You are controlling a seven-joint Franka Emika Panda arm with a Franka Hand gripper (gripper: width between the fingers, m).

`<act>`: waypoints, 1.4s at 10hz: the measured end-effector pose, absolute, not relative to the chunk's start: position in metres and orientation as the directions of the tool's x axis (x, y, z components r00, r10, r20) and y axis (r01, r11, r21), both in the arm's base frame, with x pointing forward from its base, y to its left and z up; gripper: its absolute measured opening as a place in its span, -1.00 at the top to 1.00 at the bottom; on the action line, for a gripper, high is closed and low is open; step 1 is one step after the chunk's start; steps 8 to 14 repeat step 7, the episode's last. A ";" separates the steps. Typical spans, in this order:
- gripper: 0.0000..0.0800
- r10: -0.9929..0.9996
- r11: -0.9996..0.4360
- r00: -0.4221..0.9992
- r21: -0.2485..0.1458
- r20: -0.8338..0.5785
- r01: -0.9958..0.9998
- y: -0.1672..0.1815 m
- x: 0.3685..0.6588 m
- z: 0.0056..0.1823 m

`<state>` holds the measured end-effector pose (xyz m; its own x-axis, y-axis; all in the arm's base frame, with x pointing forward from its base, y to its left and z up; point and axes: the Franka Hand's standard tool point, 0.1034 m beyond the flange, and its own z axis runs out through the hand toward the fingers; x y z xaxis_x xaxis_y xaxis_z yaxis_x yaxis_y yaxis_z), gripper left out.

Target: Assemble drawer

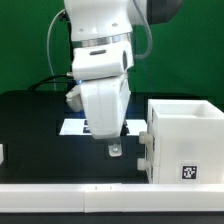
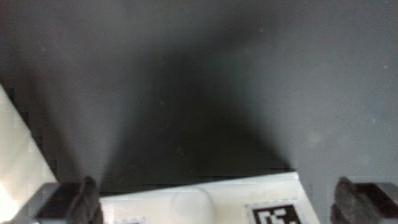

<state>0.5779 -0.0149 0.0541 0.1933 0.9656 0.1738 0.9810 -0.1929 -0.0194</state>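
Hovering over the black table, the gripper has its fingers spread wide, holding nothing. Only bare table lies beneath them.

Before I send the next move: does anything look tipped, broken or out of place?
Nothing stands out. The casing sits upright on the black table, only bare table lies under the open end effector, and no damage shows.

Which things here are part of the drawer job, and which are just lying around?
Job:
- large boxy casing, tag on its front
- white drawer fronts with knobs, on the casing's left side

Not the job:
- marker board
- white rail along the table edge
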 end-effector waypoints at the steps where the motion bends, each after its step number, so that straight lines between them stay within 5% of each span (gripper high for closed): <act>1: -0.62 0.966 -0.192 0.193 -0.020 0.174 0.981 -0.014 0.578 0.054; 14: -0.62 0.965 -0.193 0.194 -0.022 0.174 0.981 -0.014 0.577 0.053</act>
